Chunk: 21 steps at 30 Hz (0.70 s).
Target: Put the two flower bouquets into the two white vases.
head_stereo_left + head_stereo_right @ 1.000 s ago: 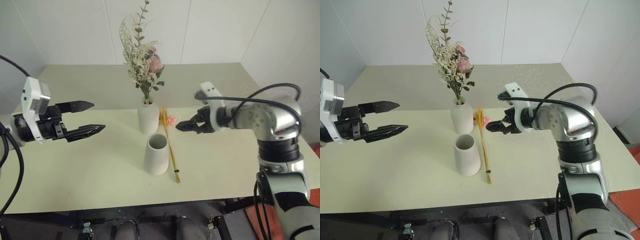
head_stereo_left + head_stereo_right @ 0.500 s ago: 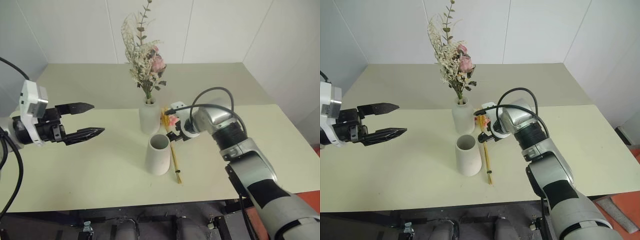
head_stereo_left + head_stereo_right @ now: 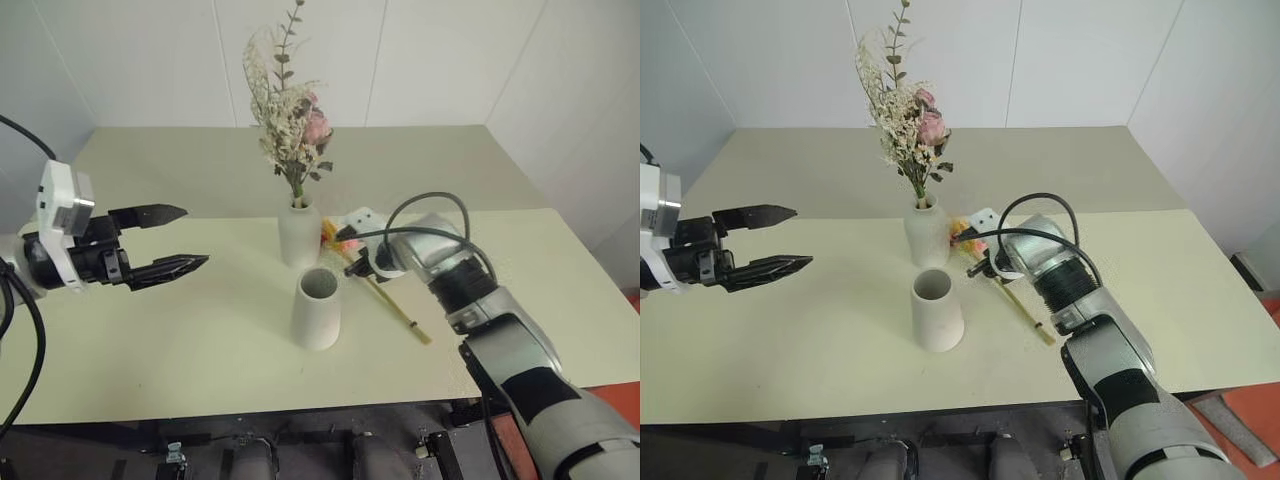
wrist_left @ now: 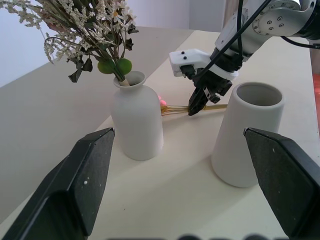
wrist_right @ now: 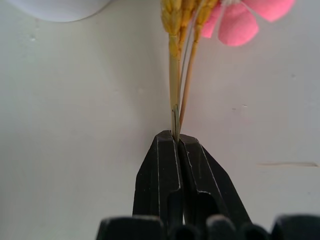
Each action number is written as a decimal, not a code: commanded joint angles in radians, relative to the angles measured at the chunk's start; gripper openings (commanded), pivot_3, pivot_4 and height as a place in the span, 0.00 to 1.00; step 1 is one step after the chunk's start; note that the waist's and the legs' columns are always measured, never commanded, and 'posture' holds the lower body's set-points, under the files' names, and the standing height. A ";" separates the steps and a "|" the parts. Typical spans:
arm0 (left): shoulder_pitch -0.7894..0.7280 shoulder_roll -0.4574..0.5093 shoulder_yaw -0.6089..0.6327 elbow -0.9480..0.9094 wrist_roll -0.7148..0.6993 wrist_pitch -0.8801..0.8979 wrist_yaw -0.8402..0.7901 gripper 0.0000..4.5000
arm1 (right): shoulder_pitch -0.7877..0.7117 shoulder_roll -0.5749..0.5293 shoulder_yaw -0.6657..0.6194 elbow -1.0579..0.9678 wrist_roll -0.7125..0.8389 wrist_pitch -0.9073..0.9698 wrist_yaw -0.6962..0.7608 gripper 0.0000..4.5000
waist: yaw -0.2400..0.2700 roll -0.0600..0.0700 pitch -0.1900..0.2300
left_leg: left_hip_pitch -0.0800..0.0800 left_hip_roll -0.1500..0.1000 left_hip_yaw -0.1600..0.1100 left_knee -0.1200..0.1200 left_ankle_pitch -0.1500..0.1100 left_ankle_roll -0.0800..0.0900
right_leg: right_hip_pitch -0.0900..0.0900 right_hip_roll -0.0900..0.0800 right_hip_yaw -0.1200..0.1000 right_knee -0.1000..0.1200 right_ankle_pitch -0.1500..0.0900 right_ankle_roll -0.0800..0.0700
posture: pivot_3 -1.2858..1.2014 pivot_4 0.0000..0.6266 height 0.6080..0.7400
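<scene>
The bushy cream-and-green bouquet (image 3: pixel 291 112) stands upright in the narrow-necked white vase (image 3: pixel 298 236). In front of it the wider white vase (image 3: pixel 316 309) stands with nothing in it. The slim wheat bouquet (image 3: pixel 388 303) lies slanted on the table to the right of both vases, its pink flowers (image 5: pixel 239 22) near the bottle vase. My right gripper (image 3: pixel 357 268) points down at it, shut on the golden stems (image 5: pixel 175 80) just below the heads. My left gripper (image 3: pixel 192 238) hovers open well left of the vases, holding nothing.
The pale table (image 3: pixel 180 340) has a front edge close below the wide vase. A second, darker tabletop (image 3: pixel 420 160) runs behind up to the white wall. A black cable (image 3: pixel 430 200) loops over my right forearm.
My right gripper dropped onto the wheat bouquet and went from open to shut on its stems. The bouquet's stem end swung out to the right. The left arm stayed put.
</scene>
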 commanded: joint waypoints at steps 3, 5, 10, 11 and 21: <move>-0.031 0.002 -0.005 0.002 -0.012 -0.021 -0.011 1.00 | 0.030 -0.082 -0.274 -0.182 -0.028 0.055 -0.132 0.01 | 0.002 0.000 0.000 | -0.001 0.000 0.000 0.000 0.000 0.000 | -0.002 0.000 0.000 0.000 0.000 0.000 | 0.52 0.24 1.00; -0.040 0.002 -0.015 0.008 -0.010 -0.023 -0.014 1.00 | 0.064 -0.087 -0.386 -0.273 -0.029 0.059 -0.180 0.01 | 0.002 0.000 0.000 | -0.002 0.000 0.000 0.000 0.000 0.000 | -0.002 0.000 0.000 0.000 0.000 0.000 | 0.52 0.24 1.00; -0.071 0.006 -0.040 0.035 -0.003 -0.027 -0.032 1.00 | 0.181 0.018 -0.764 -0.555 0.158 -0.137 -0.170 0.01 | -0.002 0.000 0.000 | -0.002 0.000 0.000 0.000 0.000 0.000 | -0.003 0.001 0.001 0.000 0.000 0.000 | 0.52 0.24 1.00; -0.080 0.008 -0.046 0.042 0.000 -0.028 -0.036 1.00 | 0.191 0.038 -0.823 -0.595 0.220 -0.156 -0.143 0.01 | -0.004 0.000 0.000 | -0.002 0.000 0.000 0.000 0.000 0.000 | -0.003 0.001 0.001 0.001 0.000 0.000 | 0.52 0.24 1.00; -0.128 0.016 -0.077 0.073 0.014 -0.026 -0.059 1.00 | 0.211 0.142 -0.888 -0.787 0.635 -0.336 0.013 0.01 | -0.006 0.000 0.000 | 0.000 0.001 0.000 0.000 0.000 0.000 | -0.002 0.002 0.001 0.002 0.000 0.000 | 0.52 0.24 1.00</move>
